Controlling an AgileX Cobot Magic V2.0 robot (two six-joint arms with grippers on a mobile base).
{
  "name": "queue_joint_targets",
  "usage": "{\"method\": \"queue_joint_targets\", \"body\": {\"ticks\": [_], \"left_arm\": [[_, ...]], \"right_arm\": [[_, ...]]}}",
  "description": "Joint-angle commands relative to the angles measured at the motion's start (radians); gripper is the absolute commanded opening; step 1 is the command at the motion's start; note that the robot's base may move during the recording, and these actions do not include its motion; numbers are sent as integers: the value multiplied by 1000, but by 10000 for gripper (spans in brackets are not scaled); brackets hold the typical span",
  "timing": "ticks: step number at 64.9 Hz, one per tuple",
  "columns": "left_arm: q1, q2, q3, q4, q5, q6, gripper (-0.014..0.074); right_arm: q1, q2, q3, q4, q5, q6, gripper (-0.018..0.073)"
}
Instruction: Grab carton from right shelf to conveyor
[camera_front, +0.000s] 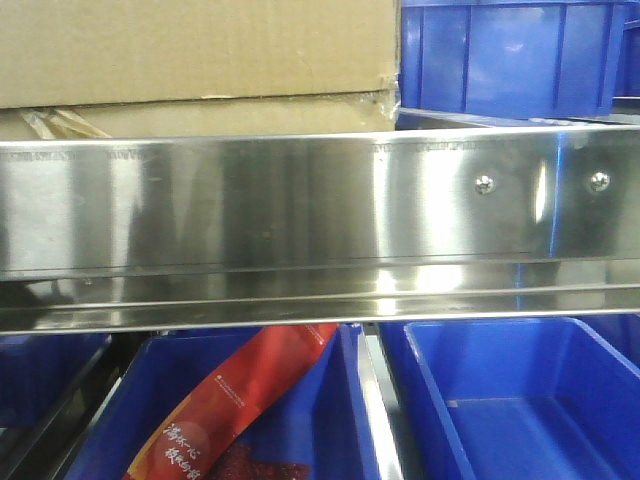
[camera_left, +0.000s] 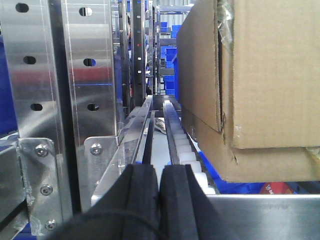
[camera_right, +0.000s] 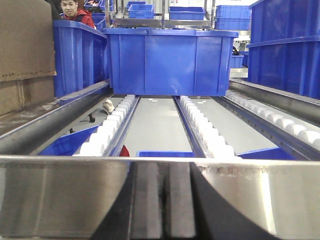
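Pincers: the left pincer (camera_left: 160, 200) is clenched, its black pads pressed flat together with nothing between them. The right pincer (camera_right: 163, 200) looks clenched and empty too, though its fingers show only as a blurred dark pair with a thin seam.

Carton (camera_front: 200, 50) sits on the right shelf (camera_front: 300, 210), above and behind the front rail, towards the left of the front view. The nearest blue bin (camera_front: 500, 45) stands just beside its right corner. The left wrist view has the carton (camera_left: 270, 75) ahead and to the right. The right wrist view has it (camera_right: 25, 40) at the far left edge. Judgement: the box lies between the two arms. The conveyor is in view in both wrist views.

Step in hand — approach, nothing gripped yet. Notes for doing it well:
- Release both pincers before closing in. A box this wide likely wants one arm on each side face.
- Bring the left arm up over the rail, keeping it off the roller tracks (camera_left: 175, 135).
- Press on the firm side panels — not on the loose flap edge or the crinkled tape (camera_front: 60, 122).
- Lift clear of the rail before drawing back, or the lower band may catch.
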Motion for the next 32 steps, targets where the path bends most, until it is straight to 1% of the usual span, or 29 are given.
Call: {"method": "queue_joint_targets", "body": {"ticks": [1,32], "left_arm": [[3,-3,-3,-5,-20,0,15],[3,-3,-3,-5,-20,0,15]], "right_arm": [[2,-3,0,2,-18,-6,-73],[2,-3,0,2,-25,-6,-73]]}}
